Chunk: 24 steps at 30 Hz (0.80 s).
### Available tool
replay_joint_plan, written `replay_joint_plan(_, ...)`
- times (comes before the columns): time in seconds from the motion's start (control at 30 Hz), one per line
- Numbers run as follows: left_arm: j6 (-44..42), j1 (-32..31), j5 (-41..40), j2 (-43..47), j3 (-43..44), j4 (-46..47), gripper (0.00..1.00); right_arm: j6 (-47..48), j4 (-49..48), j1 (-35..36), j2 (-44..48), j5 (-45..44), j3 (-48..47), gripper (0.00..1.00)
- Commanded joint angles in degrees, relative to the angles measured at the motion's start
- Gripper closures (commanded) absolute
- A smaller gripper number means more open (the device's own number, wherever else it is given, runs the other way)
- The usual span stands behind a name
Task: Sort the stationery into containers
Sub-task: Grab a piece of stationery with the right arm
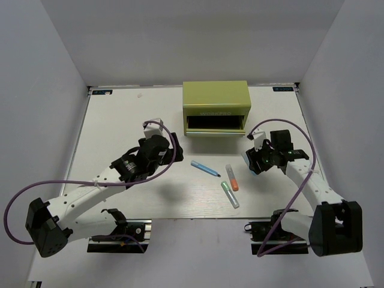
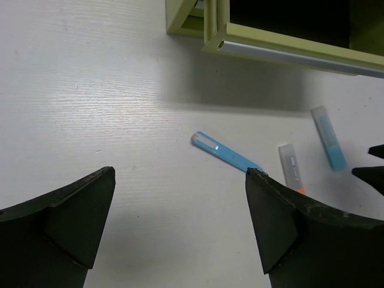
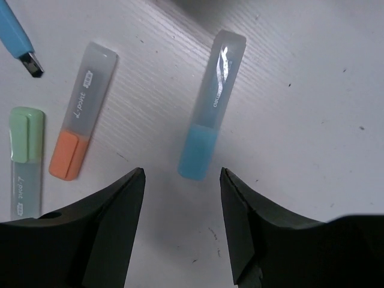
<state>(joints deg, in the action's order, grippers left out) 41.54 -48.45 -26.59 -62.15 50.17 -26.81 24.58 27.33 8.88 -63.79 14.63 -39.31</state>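
Light-blue marker (image 3: 211,108) lying flat on white table (image 1: 120,120), cap end sitting between right gripper's (image 3: 182,175) spread fingers, untouched. Orange-capped marker (image 3: 81,111) lying just beside. Left gripper (image 2: 180,175) gaping, hovering near thin blue pen (image 2: 225,153).

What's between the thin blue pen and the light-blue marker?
The orange-capped marker, lying apart from both the thin blue pen and the light-blue marker. Clearest in the right wrist view; the left wrist view agrees.
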Motion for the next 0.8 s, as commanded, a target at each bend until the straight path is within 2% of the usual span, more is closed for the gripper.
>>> replay_joint_plan(0.0, 1.8, 0.4, -0.5, 3.1, -0.4, 0.2, 0.00, -1.4, -4.4, -0.9, -2.6, -0.8, 0.9, 0.40)
replay_joint_plan(0.17, 2.9, 0.4, -1.0, 3.8, -1.0, 0.2, 0.00, -3.2, -8.1, -0.9, -7.0, 0.0, 2.4, 0.39)
replay_joint_plan(0.3, 3.5, 0.4, 0.2, 3.8, -1.5, 1.3, 0.00, -3.9, -12.6, -0.7, -9.6, -3.1, 3.4, 0.39)
replay_joint_plan(0.53, 6.1, 0.4, 3.4, -2.4, -1.6, 5.5, 0.00, -4.0, -16.2, -0.4, -13.6, -5.1, 4.2, 0.38)
replay_joint_plan(0.67, 6.6, 0.4, 6.0, -7.2, 0.7, 6.1, 0.00, -2.6, -16.1, -0.5, -14.8, -4.3, 4.2, 0.46)
replay_joint_plan(0.77, 7.7, 0.4, 6.5, -8.9, 1.2, 6.8, 0.00, -0.2, -15.4, -0.4, -14.8, -2.2, 4.7, 0.57)
